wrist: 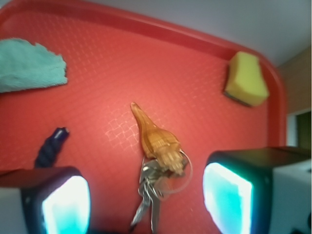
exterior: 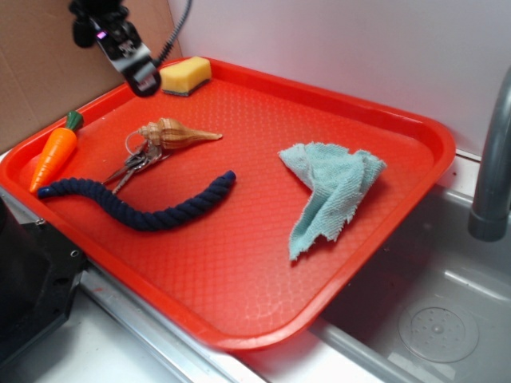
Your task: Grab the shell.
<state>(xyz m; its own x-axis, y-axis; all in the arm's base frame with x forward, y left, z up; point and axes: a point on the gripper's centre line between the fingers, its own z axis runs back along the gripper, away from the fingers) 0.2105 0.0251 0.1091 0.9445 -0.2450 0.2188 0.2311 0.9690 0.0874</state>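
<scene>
while the gripper [exterior: 144, 82] hangs high over the back left of the red tray [exterior: 399, 207] in the exterior view, the shell [exterior: 170, 133] lies below it, blunt end on the key ring [exterior: 137, 162], with a toy carrot [exterior: 54, 155], navy rope [exterior: 136, 207], sponge [exterior: 185, 75] and teal cloth [exterior: 331, 191] around. jaw state can't be told from here. in the wrist view the fingers [wrist: 226, 192] stand wide, shell [wrist: 156, 141] between them, keys [wrist: 151, 197] touching it. risk: closing low could pinch the ring too, or the tapered shell could slip out.

Pincer [exterior: 144, 82] raised, tilted down-right, jaws apart, nothing btwn pads [wrist: 66, 204], arm upper left
</scene>
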